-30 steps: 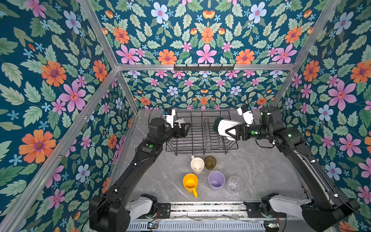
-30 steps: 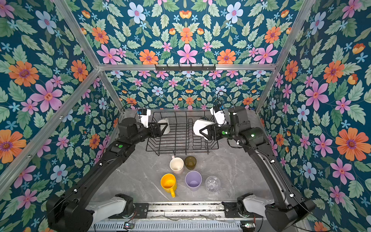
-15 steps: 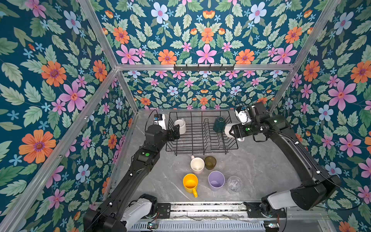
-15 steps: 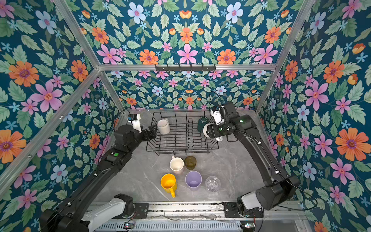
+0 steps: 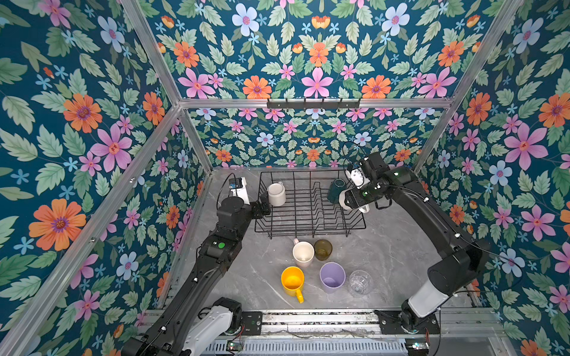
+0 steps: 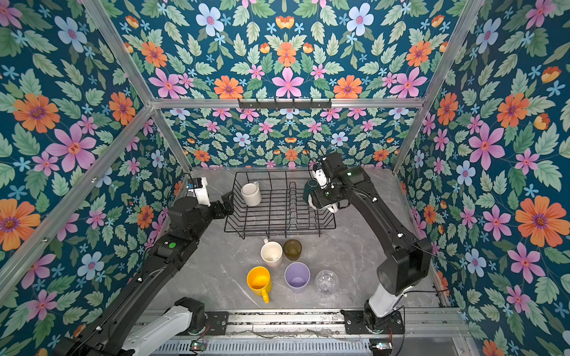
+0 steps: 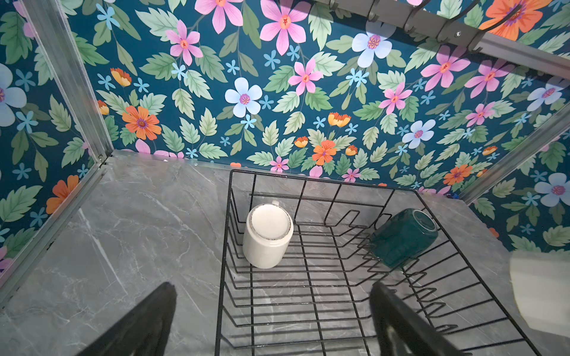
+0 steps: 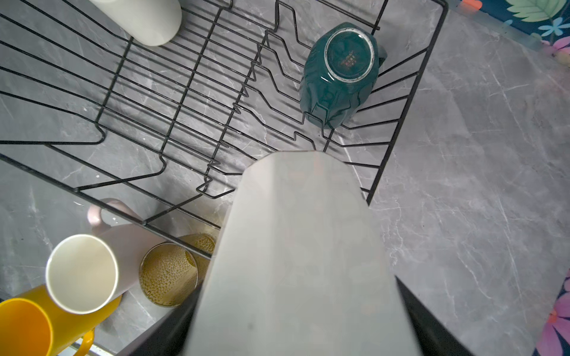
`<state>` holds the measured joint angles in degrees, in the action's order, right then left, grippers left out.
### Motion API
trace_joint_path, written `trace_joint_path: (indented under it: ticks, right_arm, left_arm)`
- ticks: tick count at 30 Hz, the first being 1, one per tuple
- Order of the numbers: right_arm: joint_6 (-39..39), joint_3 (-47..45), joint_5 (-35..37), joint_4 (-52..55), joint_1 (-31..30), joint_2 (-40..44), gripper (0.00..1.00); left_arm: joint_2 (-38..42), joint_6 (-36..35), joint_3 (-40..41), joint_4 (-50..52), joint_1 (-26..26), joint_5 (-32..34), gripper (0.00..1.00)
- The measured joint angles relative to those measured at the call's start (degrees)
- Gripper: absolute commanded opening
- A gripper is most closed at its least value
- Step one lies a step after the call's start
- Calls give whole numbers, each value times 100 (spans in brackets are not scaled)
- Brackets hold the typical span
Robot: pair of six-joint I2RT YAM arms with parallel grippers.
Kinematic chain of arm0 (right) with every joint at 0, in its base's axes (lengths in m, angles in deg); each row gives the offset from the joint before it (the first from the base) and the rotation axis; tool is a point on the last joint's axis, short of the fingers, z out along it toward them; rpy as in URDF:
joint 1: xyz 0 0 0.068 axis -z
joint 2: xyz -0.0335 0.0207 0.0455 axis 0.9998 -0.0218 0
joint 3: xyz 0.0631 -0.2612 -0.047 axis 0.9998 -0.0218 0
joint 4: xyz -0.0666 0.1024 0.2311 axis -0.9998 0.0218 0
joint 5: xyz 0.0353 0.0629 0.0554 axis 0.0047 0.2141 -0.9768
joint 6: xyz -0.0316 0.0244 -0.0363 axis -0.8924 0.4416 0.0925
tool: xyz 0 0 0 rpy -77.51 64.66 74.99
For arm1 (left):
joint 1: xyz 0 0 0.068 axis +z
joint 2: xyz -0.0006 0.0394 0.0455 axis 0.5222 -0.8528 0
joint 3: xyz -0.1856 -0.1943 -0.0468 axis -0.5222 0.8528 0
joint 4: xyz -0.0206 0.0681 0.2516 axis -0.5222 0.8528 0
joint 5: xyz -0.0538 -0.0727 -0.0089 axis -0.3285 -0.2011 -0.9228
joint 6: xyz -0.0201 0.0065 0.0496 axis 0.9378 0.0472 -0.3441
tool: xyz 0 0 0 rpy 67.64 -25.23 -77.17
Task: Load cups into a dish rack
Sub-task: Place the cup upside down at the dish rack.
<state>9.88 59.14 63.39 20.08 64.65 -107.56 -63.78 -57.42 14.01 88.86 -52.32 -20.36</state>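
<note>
Since a second ago the left pincer [image 5: 264, 204] has let go of the cream mug [image 5: 276, 194] and drawn back to the near left outside edge of the dish rack [image 5: 305, 212]; its jaws stand wide apart with nothing between them, as the left wrist view shows. That mug stands bottom up in the rack's far left corner. Over the same second the right arm has come down from above the rack, and the right pincer [image 5: 350, 200] is clamped on a white faceted mug [image 8: 302, 246], which it holds at the rack's right side, just over the wire dividers. Just beyond it a dark green mug [image 5: 337, 188] sits bottom up and tilted, leaning among the dividers near the far right corner. On the grey tabletop [image 5: 398, 246] in front of the rack five cups stand upright and close together: a pale pink mug [image 5: 303, 252] beside an olive-brown glass [image 5: 323, 249], and nearer the camera a yellow mug [image 5: 292, 281], a lilac tumbler [image 5: 332, 277] and a clear glass [image 5: 360, 282].
</note>
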Motion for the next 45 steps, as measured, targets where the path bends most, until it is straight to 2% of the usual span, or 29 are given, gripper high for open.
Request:
trace_joint_path:
  ticks: [17, 45]
  right_arm:
    - [-538, 380, 205, 190, -101, -986, 0]
    - [-577, 728, 162, 323, -243, -2083, 0]
  left_arm:
    - [295, -7, 118, 116, 7, 144, 99]
    - [431, -17, 162, 280, 7, 251, 99]
